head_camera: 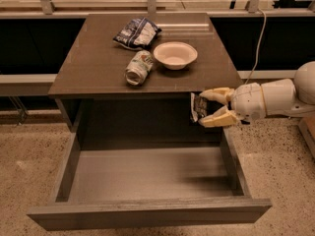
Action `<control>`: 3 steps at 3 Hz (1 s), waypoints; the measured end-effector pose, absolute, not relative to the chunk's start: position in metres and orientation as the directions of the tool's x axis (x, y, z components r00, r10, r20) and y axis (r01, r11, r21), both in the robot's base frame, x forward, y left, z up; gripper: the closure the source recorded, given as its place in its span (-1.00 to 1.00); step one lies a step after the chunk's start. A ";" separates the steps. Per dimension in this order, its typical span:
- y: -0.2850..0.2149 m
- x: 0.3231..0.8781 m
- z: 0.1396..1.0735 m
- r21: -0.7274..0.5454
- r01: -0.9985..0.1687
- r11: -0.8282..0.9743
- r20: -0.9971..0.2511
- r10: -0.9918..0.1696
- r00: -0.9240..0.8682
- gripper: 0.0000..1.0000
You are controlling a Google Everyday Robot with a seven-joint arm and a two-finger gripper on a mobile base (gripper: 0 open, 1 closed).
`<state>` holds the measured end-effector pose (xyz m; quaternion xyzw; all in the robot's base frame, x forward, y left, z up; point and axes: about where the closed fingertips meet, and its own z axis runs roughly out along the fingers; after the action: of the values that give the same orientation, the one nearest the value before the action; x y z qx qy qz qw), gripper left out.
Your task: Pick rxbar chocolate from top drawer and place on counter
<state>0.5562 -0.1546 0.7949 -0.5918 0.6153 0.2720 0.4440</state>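
Observation:
My gripper [210, 107] comes in from the right and is shut on the rxbar chocolate [198, 107], a small black bar with a white patch, held upright. It hangs just below the counter's front right edge, above the back right of the open top drawer [147, 176]. The drawer is pulled fully out and its grey floor shows nothing lying on it. The counter [98, 68] is the dark-brown tabletop above the drawer.
On the counter stand a white bowl [175, 54], a white-green can [138, 68] lying on its side, and a blue-and-white chip bag [137, 32] at the back. A speckled floor surrounds the cabinet. A rail and a cable run behind it.

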 end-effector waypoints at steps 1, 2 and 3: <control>-0.164 0.559 0.824 -0.224 -0.961 0.164 -0.847 -0.520 0.109 1.00; -0.173 0.562 0.855 -0.261 -0.949 0.174 -0.818 -0.563 0.121 1.00; -0.176 0.592 0.867 -0.278 -0.942 0.189 -0.773 -0.627 0.103 1.00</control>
<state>0.5920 -0.1760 0.8672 -0.6092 0.6436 0.1856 0.4245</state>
